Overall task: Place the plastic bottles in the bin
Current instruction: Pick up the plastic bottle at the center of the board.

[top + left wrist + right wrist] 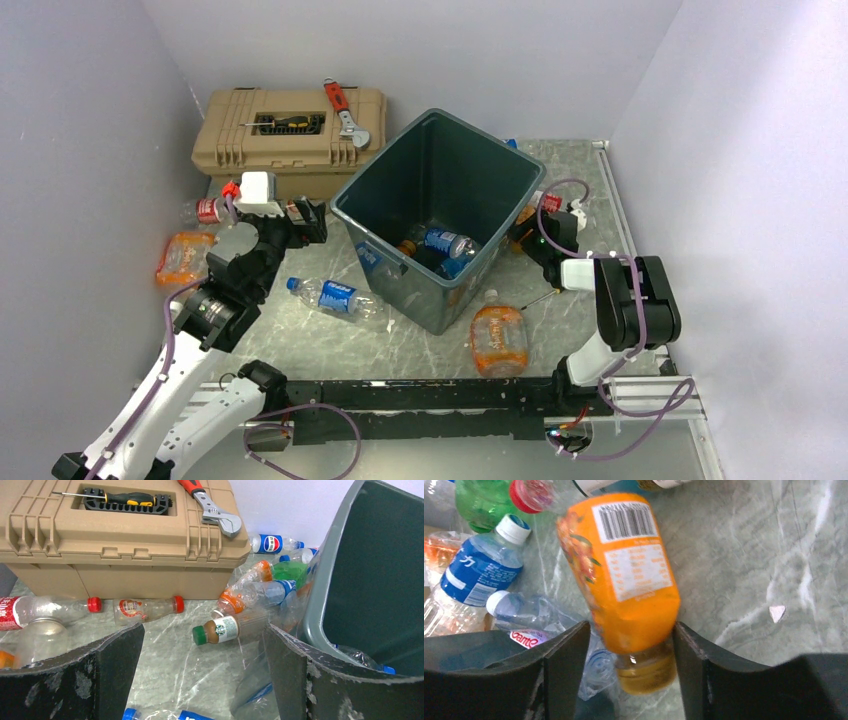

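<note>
Top external view: the bin [452,170] stands upright near the middle of the table [400,345], just right of the tan toolbox [290,150]. A red wrench [345,112] and a screwdriver [285,122] lie on the toolbox lid. A few plastic bottles [445,243] already lie on the bin floor. Others remain on the table:
- a blue-label bottle [337,297] near the bin's left front corner;
- an orange bottle [497,338] in front of the bin;
- a crushed orange bottle [183,258] and a red-label bottle [205,210] near the left wall.

The left gripper [312,222] sits between the toolbox and the bin's left wall. In the left wrist view its jaws are spread wide with nothing between them. Beyond them, a red-capped bottle [145,609] lies in front of the toolbox, and more bottles are heaped against the bin's outer wall.

The right gripper [525,238] sits low at the bin's right side. In the right wrist view its jaws are set narrower and are closing on the lower end of an orange-label bottle [629,580], with one finger [566,670] on each side. Whether that bottle is clear of the table cannot be determined. A white-capped bottle [479,570] and a green bottle [481,500] lie just left of it.
</note>
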Tool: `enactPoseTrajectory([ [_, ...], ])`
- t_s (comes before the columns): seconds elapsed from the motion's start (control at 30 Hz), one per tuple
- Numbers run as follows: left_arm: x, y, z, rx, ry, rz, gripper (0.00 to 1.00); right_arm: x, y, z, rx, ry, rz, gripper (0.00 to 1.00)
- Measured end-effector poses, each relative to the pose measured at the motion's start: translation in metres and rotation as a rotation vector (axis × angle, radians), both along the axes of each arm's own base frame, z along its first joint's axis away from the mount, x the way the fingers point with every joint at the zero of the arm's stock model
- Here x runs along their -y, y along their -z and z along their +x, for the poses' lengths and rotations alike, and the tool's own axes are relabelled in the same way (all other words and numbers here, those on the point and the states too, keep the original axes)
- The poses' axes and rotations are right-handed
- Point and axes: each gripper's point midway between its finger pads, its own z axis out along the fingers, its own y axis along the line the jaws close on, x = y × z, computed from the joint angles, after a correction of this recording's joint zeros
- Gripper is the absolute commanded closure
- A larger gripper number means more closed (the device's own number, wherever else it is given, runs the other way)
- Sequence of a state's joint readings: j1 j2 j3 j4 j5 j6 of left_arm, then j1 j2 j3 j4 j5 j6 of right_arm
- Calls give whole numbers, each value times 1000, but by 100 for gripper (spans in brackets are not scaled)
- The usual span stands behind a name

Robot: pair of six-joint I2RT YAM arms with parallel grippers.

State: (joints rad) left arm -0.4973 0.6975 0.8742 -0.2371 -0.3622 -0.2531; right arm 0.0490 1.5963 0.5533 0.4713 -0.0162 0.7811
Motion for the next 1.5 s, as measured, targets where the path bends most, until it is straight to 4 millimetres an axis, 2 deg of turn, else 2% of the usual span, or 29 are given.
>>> enactPoseTrajectory([
  [0.07, 0, 0, 0, 0, 0, 0, 6, -1, 4, 0, -10, -1, 4, 58],
  [0.23, 0, 1, 1, -2, 0, 1, 6, -1, 5, -3, -17, 7, 17, 76],
  [0.4, 1, 2, 2, -7, 1, 4, 6, 2, 0, -25, -17, 22, 12, 100],
  [0.5, 1, 2, 2, -7, 3, 4, 7, 5, -21, -35, 26, 38, 10, 100],
  [0.63, 2, 2, 1, -8, 6, 3, 7, 9, -64, -39, 133, 56, 10, 100],
  [0.67, 2, 2, 1, -8, 7, 3, 7, 10, -80, -42, 171, 62, 10, 100],
  [0.77, 2, 2, 1, -7, 7, 3, 7, 13, -110, -52, 242, 73, 8, 100],
  [0.87, 2, 2, 1, -6, 7, 2, 7, 17, -139, -69, 308, 87, 0, 100],
  [1.07, -5, -4, -2, 14, -17, -4, 5, 29, -183, -112, 375, 127, -32, 100],
  [1.13, -9, -9, -5, 33, -33, -13, 5, 30, -209, -130, 433, 123, -40, 100],
  [1.2, -12, -17, -9, 61, -38, -28, 5, 28, -243, -149, 518, 98, -49, 100],
  [1.33, -10, -35, -15, 117, -9, -66, 4, 6, -326, -194, 740, -58, -54, 100],
  [1.43, 3, -57, -21, 158, 69, -106, 2, -21, -367, -222, 862, -229, -36, 100],
  [1.5, 17, -77, -29, 196, 162, -148, 1, -41, -379, -236, 914, -355, -12, 100],
])
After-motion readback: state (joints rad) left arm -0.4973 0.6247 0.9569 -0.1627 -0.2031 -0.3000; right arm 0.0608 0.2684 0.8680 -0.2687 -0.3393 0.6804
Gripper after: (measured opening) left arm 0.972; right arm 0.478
